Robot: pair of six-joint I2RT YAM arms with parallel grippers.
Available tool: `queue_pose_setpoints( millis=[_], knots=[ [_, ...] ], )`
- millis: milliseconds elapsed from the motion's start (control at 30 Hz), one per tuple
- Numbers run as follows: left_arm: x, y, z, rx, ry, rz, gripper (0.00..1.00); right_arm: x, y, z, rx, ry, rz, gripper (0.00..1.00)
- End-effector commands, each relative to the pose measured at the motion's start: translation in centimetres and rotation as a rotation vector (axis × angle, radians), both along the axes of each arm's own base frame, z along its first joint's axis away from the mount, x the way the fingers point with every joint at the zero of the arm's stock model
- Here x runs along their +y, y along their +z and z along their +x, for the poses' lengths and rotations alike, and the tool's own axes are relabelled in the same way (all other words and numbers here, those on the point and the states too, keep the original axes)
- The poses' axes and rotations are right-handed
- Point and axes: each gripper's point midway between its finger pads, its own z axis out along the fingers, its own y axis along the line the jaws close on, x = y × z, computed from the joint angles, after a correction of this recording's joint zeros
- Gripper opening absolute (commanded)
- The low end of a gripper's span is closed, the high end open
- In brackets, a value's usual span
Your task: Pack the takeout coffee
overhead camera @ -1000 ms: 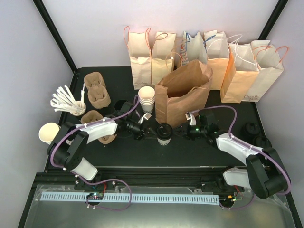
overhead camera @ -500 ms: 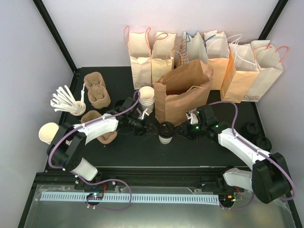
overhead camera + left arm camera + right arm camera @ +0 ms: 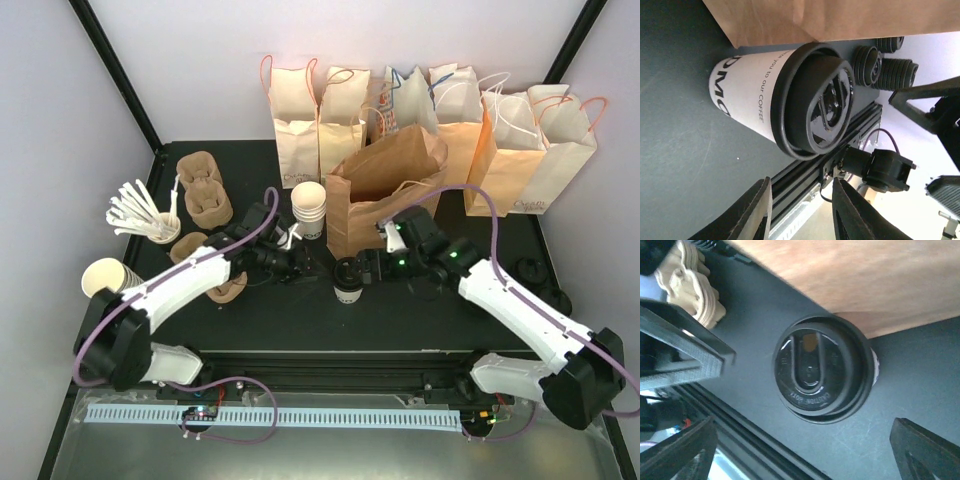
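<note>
The takeout coffee point(image 3: 348, 277), a small white paper cup with a black lid, stands upright on the black table just in front of the open brown paper bag point(image 3: 385, 195). My left gripper point(image 3: 300, 268) is just left of the cup, its jaws partly open with nothing between them. In the left wrist view the cup point(image 3: 755, 95) lies beyond the fingertips point(image 3: 752, 212). My right gripper point(image 3: 372, 265) hovers at the cup's right, wide open. The right wrist view looks down on the lid point(image 3: 822, 367), with one finger point(image 3: 680, 455) on each side, apart from it.
Several handled paper bags point(image 3: 300, 115) line the back. A stack of white cups point(image 3: 310, 208) stands left of the brown bag. Cardboard cup carriers point(image 3: 205, 195), a cup of stirrers point(image 3: 150, 215) and another stack of white cups point(image 3: 103, 278) sit at the left, black lid stacks point(image 3: 530, 270) at the right.
The right gripper has moved left to the cup and opened wide. The left gripper has opened part way beside the cup. The cup has stayed in place.
</note>
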Motion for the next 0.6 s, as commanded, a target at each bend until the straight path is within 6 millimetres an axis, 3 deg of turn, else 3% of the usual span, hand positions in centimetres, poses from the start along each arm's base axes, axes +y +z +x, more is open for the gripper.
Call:
queue_pose_setpoints(
  millis=[0, 133, 267, 567],
  knots=[
    [3.3, 2.8, 0.9, -0.113, 0.117, 0.086, 0.37, 0.4, 0.2, -0.4, -0.076, 0.01, -0.192, 1.0],
    [6.6, 4.1, 1.3, -0.198, 0.221, 0.163, 0.45, 2.2, 0.7, -0.6, -0.141, 0.045, -0.291, 1.0],
    [8.6, 5.4, 1.3, -0.271, 0.281, 0.196, 0.52, 3.4, 0.1, 0.7, -0.161, 0.04, -0.418, 0.98],
    [10.4, 5.2, 0.6, -0.284, 0.297, 0.243, 0.59, 4.3, -1.6, 2.1, -0.153, 0.036, -0.533, 0.96]
  ],
)
